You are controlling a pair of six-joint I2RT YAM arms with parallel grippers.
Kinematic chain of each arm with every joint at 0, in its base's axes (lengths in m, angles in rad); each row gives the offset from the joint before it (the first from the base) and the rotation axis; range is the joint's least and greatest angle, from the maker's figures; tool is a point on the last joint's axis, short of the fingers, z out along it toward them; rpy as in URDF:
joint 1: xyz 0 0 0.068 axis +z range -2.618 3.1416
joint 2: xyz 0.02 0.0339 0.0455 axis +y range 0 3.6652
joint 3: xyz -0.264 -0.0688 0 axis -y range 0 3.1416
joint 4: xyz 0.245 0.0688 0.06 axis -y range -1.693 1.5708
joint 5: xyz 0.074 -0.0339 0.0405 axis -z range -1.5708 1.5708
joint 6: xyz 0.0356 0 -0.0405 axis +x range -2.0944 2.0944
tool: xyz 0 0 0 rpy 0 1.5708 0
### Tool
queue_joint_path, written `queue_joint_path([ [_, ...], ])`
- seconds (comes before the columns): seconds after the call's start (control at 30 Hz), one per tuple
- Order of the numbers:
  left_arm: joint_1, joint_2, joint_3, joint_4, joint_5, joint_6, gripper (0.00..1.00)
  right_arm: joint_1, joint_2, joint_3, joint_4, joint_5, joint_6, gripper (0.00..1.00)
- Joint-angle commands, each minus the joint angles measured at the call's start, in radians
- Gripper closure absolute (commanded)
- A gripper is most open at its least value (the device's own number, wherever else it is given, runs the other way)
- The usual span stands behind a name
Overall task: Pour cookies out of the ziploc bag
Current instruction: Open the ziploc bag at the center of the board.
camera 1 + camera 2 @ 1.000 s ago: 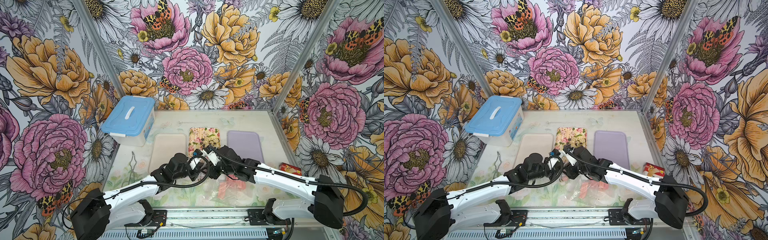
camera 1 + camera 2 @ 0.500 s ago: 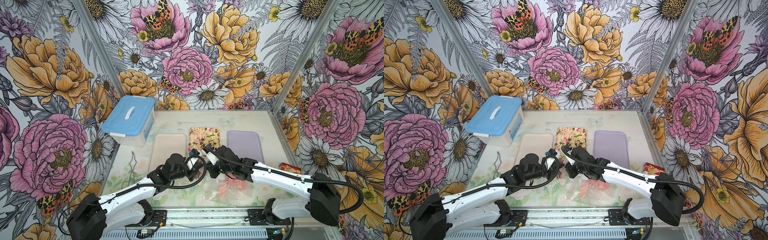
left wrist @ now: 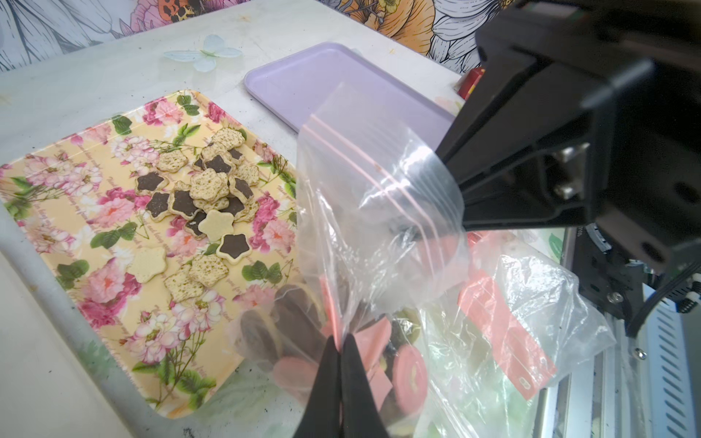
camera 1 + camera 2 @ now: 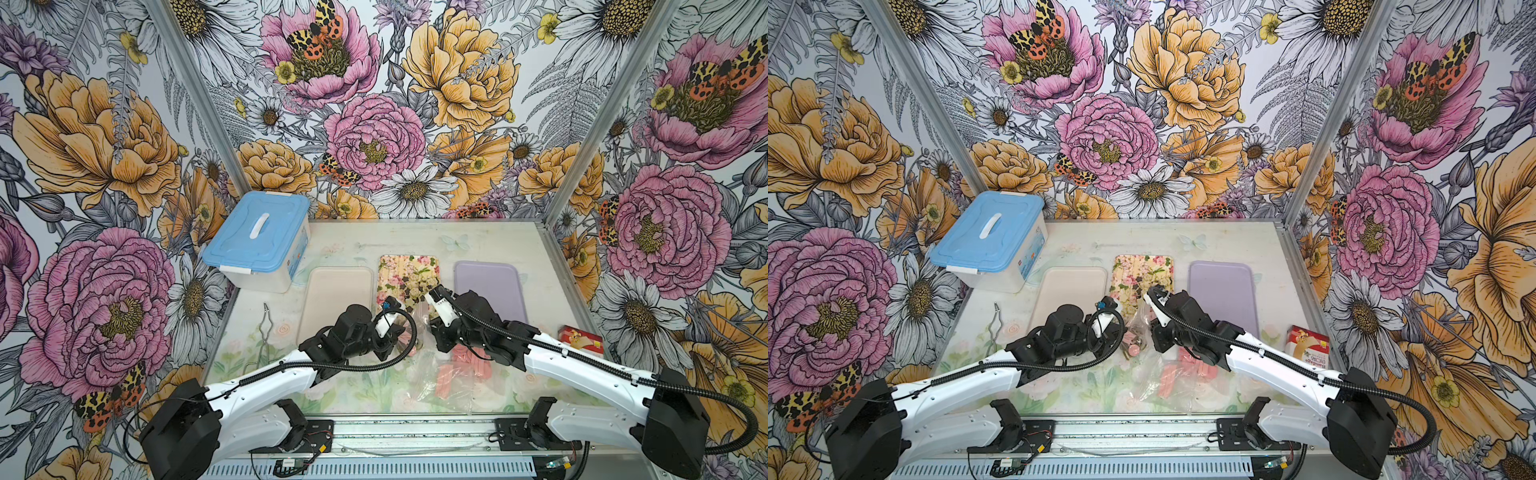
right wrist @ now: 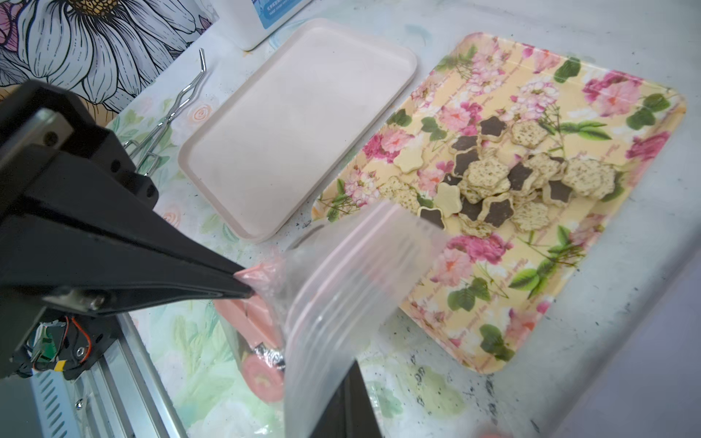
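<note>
Between my two grippers hangs a clear ziploc bag (image 3: pixel 379 212) with a pink zip strip, just off the near edge of the floral tray (image 3: pixel 57 212). Pink and brown round cookies (image 3: pixel 409 375) lie in its lower part. Dark and cream star cookies (image 5: pixel 493 182) are piled on the tray. My left gripper (image 3: pixel 339 341) is shut on one side of the bag's rim. On the opposite side, my right gripper (image 5: pixel 352 375) is shut on the rim, half hidden behind the plastic. In both top views the bag (image 4: pixel 415 328) (image 4: pixel 1136 332) sits between the two wrists.
A cream tray (image 4: pixel 336 299) and a lilac tray (image 4: pixel 486 282) flank the floral tray. A blue-lidded box (image 4: pixel 259 241) stands back left, with metal tongs (image 4: pixel 264 328) near it. Another clear bag of pink wafers (image 4: pixel 457 370) lies under the right arm. A red box (image 4: pixel 582 338) sits far right.
My right gripper has closed on the bag's rim. Both wrists have shifted a little, and the bag now hangs between them.
</note>
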Motion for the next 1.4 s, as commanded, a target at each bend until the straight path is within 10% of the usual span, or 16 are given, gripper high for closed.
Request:
queue_joint_path([
  [0.0,0.014,-0.012,0.02,-0.04,-0.038,0.009,1.0,-0.009,-0.012,-0.011,0.038,0.003,0.025,1.0],
  [0.17,0.031,0.023,0.03,-0.047,0.0,0.008,0.98,-0.014,-0.016,-0.019,0.052,-0.031,0.028,1.0],
  [0.53,-0.081,0.008,-0.011,0.054,-0.024,0.106,0.56,0.028,0.049,0.003,0.086,-0.17,-0.015,1.0],
  [1.03,-0.007,0.013,0.009,-0.017,0.0,0.088,0.55,0.054,-0.004,-0.009,0.088,-0.162,-0.041,1.0],
  [1.37,0.049,-0.196,-0.086,0.025,-0.186,0.006,0.53,0.054,-0.019,-0.013,0.085,-0.148,-0.042,1.0],
])
